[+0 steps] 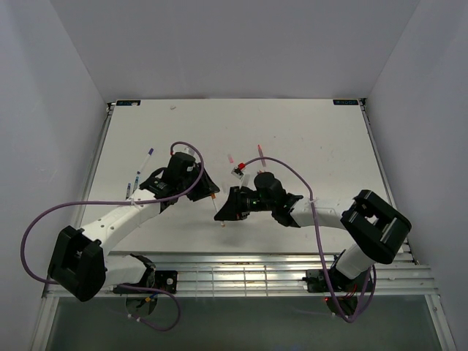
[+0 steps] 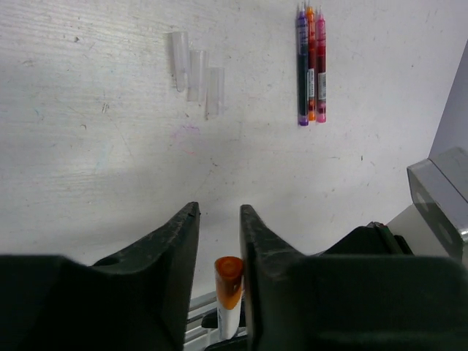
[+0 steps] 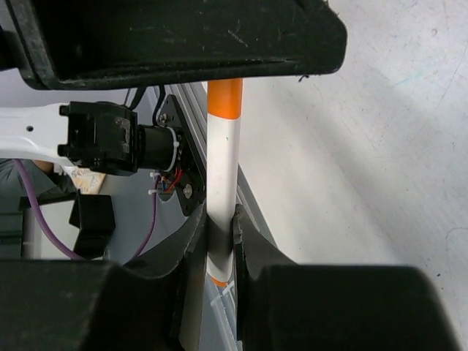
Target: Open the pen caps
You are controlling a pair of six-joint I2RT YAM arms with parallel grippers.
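My right gripper (image 3: 219,216) is shut on the white barrel of a pen (image 3: 221,161), held off the table. The pen's orange cap (image 3: 224,99) points towards my left gripper. In the left wrist view that orange cap (image 2: 229,274) sits between the fingers of my left gripper (image 2: 219,208). The cap touches the right finger (image 2: 257,241), and a gap shows to the left finger, so the jaws are open around it. In the top view the two grippers meet at the table's near middle, left (image 1: 210,194) and right (image 1: 221,214). Three pale translucent caps (image 2: 197,73) lie loose on the table.
Three pens, purple, orange-red and pink (image 2: 311,66), lie side by side on the white table (image 1: 307,139). More pens lie at the left (image 1: 148,157) and near the middle (image 1: 259,151). A slatted metal rail (image 1: 241,274) runs along the table's near edge.
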